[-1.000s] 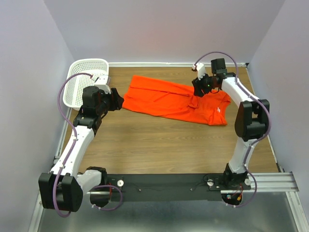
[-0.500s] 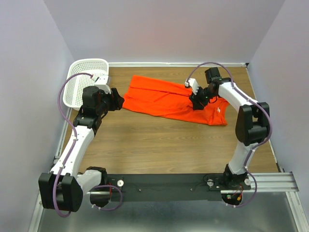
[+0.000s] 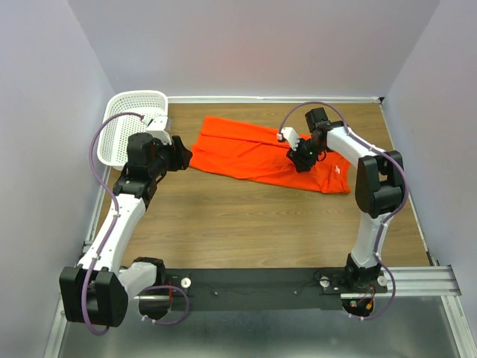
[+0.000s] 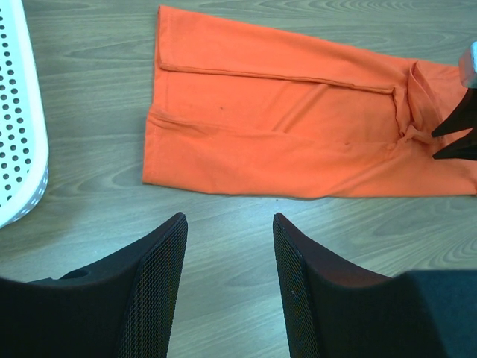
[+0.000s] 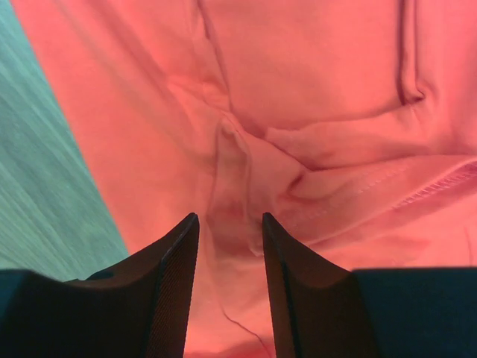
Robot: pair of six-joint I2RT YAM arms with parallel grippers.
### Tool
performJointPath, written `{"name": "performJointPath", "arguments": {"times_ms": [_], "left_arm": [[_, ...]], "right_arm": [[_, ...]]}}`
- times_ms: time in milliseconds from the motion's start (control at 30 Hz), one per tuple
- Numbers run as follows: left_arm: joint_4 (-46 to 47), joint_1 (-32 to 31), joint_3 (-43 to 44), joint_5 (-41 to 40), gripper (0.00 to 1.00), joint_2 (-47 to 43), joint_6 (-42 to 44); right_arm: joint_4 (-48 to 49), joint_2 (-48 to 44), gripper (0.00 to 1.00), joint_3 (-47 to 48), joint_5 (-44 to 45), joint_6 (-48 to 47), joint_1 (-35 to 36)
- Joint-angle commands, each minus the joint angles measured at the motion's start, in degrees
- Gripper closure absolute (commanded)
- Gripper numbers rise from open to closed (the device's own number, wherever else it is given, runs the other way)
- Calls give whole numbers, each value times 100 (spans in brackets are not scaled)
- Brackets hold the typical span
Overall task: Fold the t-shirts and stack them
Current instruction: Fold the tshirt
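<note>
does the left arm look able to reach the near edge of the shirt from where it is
Probably yes. The left gripper is open and empty, with only bare table between it and the edge of the t-shirt. The basket sits off to the side, out of the way.

A wooden table (image 3: 246,216) with a mid-brown, straight-grained top fills the middle of the scene. Three plain, pale lavender walls close it in: the far wall (image 3: 253,45), the left wall (image 3: 37,149) and the right wall (image 3: 447,112). A white strip (image 3: 246,98) runs along the table's far edge where it meets the far wall. At the near right an aluminium rail (image 3: 417,280) lies across the table's edge, and nearer still is a dull grey metal surface (image 3: 261,335). The light is soft and even, with faint shadows.
</note>
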Motion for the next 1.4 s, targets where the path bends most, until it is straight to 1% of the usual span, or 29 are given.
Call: {"name": "performJointPath", "arguments": {"times_ms": [0,33,133,233,300,333,467,533,667,700,733,767,800,833,867,933,1033,1233,1367], "left_arm": [[93,46,2,174,42,29,59],[93,46,2,182,42,38,51],[102,46,2,200,42,38,51],[102,46,2,209,42,20,51],[102,55,-6,200,42,12,50],[102,55,-6,200,42,3,51],[102,55,-6,218,42,3,51],[102,55,-6,209,42,3,51],[102,55,-15,209,42,3,51],[102,55,-15,209,42,-15,51],[102,55,-15,209,42,-15,42],[102,55,-15,200,42,-23,42],[102,55,-15,200,42,-32,50],[93,55,-15,209,42,-32,51],[102,55,-15,209,42,-32,51],[102,55,-15,226,42,-24,51],[110,55,2,261,42,3,51],[119,55,-15,270,42,-15,50],[110,55,-24,244,42,-41,51]], "right_arm": [[92,24,54,171,374,3,57],[110,15,57,171,409,20,65],[154,59,58,206,541,3,118],[180,112,63,233,647,3,180],[207,147,69,250,682,20,232],[207,147,75,268,682,20,241],[215,147,83,364,761,20,364],[215,191,91,469,805,20,417],[215,270,93,654,928,20,540],[207,296,92,672,989,38,592],[181,305,90,690,1007,55,610],[111,296,74,673,1033,-5,654],[75,270,68,655,1060,-32,672],[57,235,64,620,1077,-67,681],[49,200,57,567,1104,-137,681],[40,95,55,374,1305,-251,681],[40,15,54,163,1525,-445,681],[48,199,55,277,1789,-437,672],[48,340,58,382,1798,-402,681]]}}
